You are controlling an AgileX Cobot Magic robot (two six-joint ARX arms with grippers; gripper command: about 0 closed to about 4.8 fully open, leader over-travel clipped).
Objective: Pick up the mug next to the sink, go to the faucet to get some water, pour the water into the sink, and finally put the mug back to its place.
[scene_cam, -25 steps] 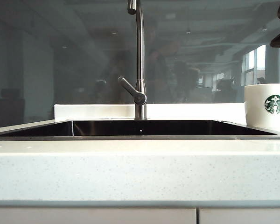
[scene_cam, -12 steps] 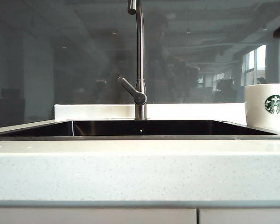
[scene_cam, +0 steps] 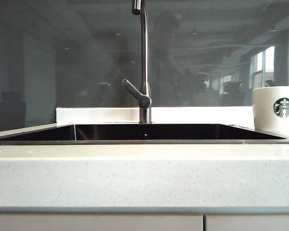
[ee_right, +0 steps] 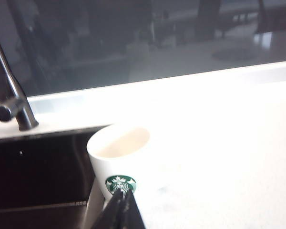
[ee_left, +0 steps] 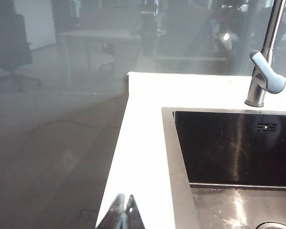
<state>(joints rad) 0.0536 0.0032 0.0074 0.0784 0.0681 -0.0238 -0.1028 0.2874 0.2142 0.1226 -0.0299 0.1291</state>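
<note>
Mug upright beside sink, both tools closed.

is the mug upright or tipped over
Upright. The mug stands on the counter right of the sink, logo level; the right wrist view shows its mouth facing up.

A white speckled countertop is being backed by a large glass pane, in which an office is being dimly reflected. Bright windows are being shown far right. Beyond the glass, a desk and what may be an office chair are being seen on a grey floor.
</note>
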